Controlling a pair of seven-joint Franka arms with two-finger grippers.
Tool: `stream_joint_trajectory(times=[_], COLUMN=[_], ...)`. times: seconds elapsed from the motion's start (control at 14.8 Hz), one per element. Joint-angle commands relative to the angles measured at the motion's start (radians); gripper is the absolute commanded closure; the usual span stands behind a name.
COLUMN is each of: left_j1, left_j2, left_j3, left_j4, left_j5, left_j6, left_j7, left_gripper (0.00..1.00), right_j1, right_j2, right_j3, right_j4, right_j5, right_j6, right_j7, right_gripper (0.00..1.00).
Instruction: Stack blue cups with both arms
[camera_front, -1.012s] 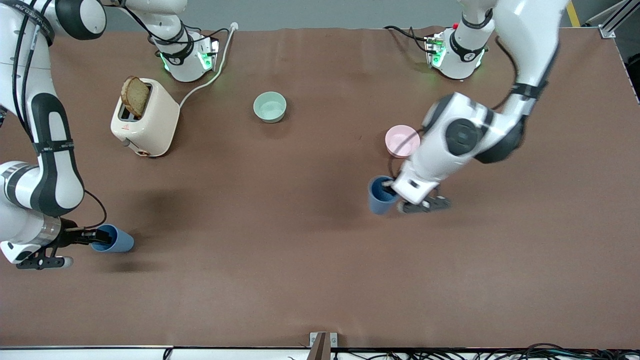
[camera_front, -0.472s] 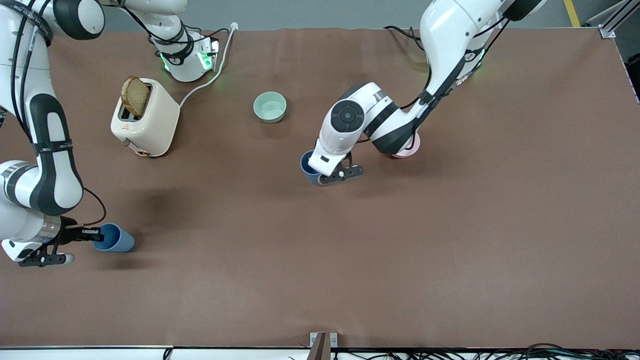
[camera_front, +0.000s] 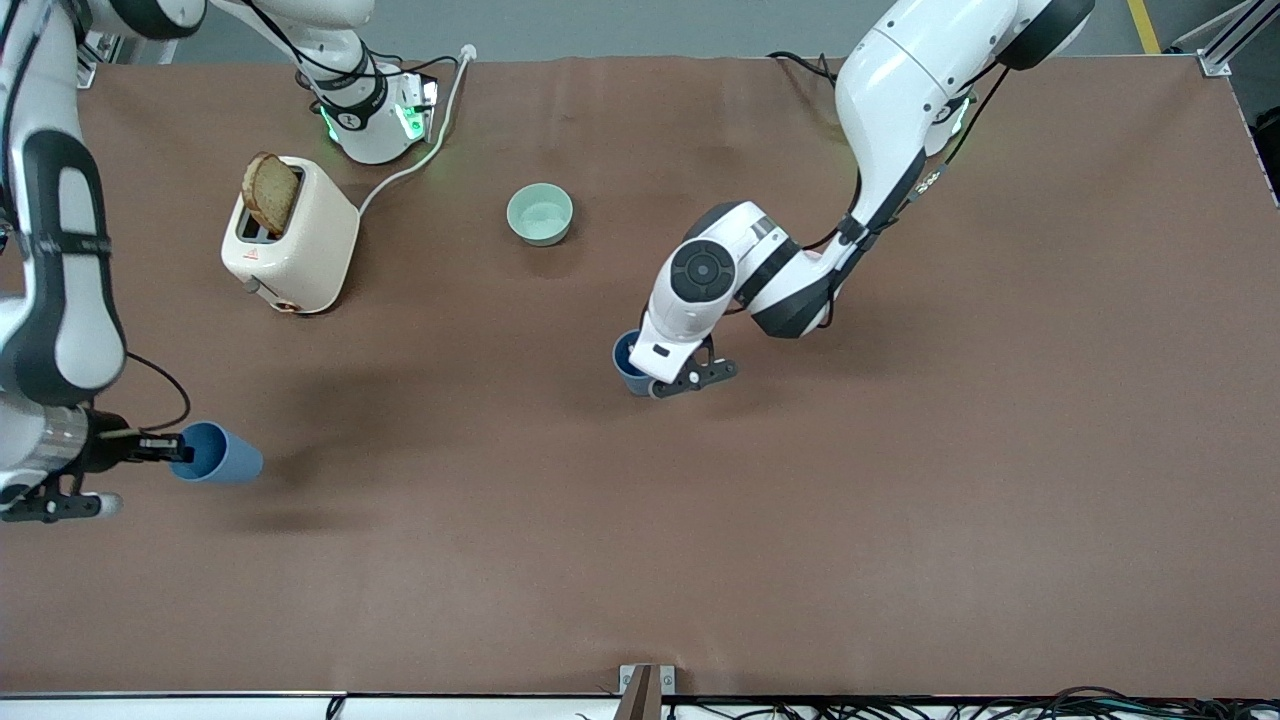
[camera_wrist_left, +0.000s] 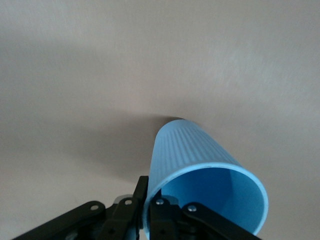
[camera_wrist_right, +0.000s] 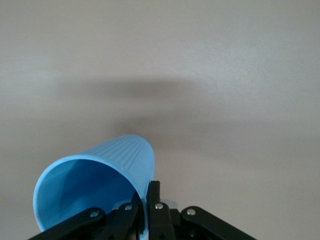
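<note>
Cups held in both end effectors are what we are reading here, moving from the right arm's end of the bench (camera_front: 900, 520) to the left arm's. We are first seeing the right end effector (camera_front: 172, 452), clamped on the rim wall of one blue cup (camera_front: 218, 455); this cup is tilted nearly onto its side and raised above the bench, as the right wrist view is confirming (camera_wrist_right: 95, 185). Continuing along, we are passing the cream toaster (camera_front: 290, 240) with its slice of bread (camera_front: 270, 192), then the pale green bowl (camera_front: 540, 214), both standing farther from the front camera. We are then reaching the left end effector (camera_front: 650, 372), closed on the rim of the second blue cup (camera_front: 628, 362), seen ribbed and tilted in the left wrist view (camera_wrist_left: 205, 175), over the middle of the bench. We are judging these tumblers to be light, thin-walled and ribbed, so a rim pinch is letting them swing; we are recommending slow alignment, mouth to base, before nesting one inside the other.
</note>
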Motion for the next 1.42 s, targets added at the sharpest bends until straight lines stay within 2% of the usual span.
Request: stream_joint_trajectory(times=[0.0,0.13,0.2,0.27,0.34,0.4,0.61,0.88,1.21,1.35], left_j1=[-0.008,0.001,0.0,0.0,-0.003,-0.002,0.03,0.157,0.303,0.363], left_j2=[0.027,0.029,0.032,0.033,0.027,0.018,-0.034,-0.195,-0.422,-0.494], left_j3=[0.004,0.005,0.005,0.01,0.028,0.03,0.042,0.035,0.033,0.03], left_j4=[0.046,0.046,0.048,0.049,0.059,0.063,0.129,0.137,0.138,0.138], left_j5=[0.018,0.016,0.018,0.018,0.019,0.021,0.103,0.119,0.113,0.099], left_j6=[-0.006,-0.006,-0.005,-0.005,-0.005,-0.005,-0.049,-0.136,-0.391,-0.474], left_j7=[0.003,0.008,0.009,0.009,0.008,0.006,0.02,0.225,0.551,0.691], left_gripper=[0.93,0.92,0.86,0.53,0.09,0.0,0.0,0.0,0.0,0.0], right_j1=[0.018,0.02,0.02,0.02,0.02,0.018,0.017,0.017,0.078,0.153], right_j2=[-0.165,-0.249,-0.287,-0.323,-0.362,-0.402,-0.494,-0.532,-0.528,-0.527], right_j3=[0.001,0.001,0.002,0.002,0.004,0.002,0.004,0.002,0.008,0.008], right_j4=[-0.054,-0.054,-0.054,-0.055,-0.06,-0.068,-0.121,-0.14,-0.118,-0.117], right_j5=[-0.017,-0.03,-0.044,-0.055,-0.069,-0.073,-0.073,-0.075,-0.073,-0.073], right_j6=[-0.068,-0.14,-0.187,-0.224,-0.263,-0.31,-0.344,-0.347,-0.35,-0.343], right_j7=[0.066,0.108,0.122,0.126,0.128,0.131,0.142,0.146,0.289,0.388], right_gripper=[0.97,0.97,0.97,0.97,0.97,0.97,0.98,0.99,0.99,0.99])
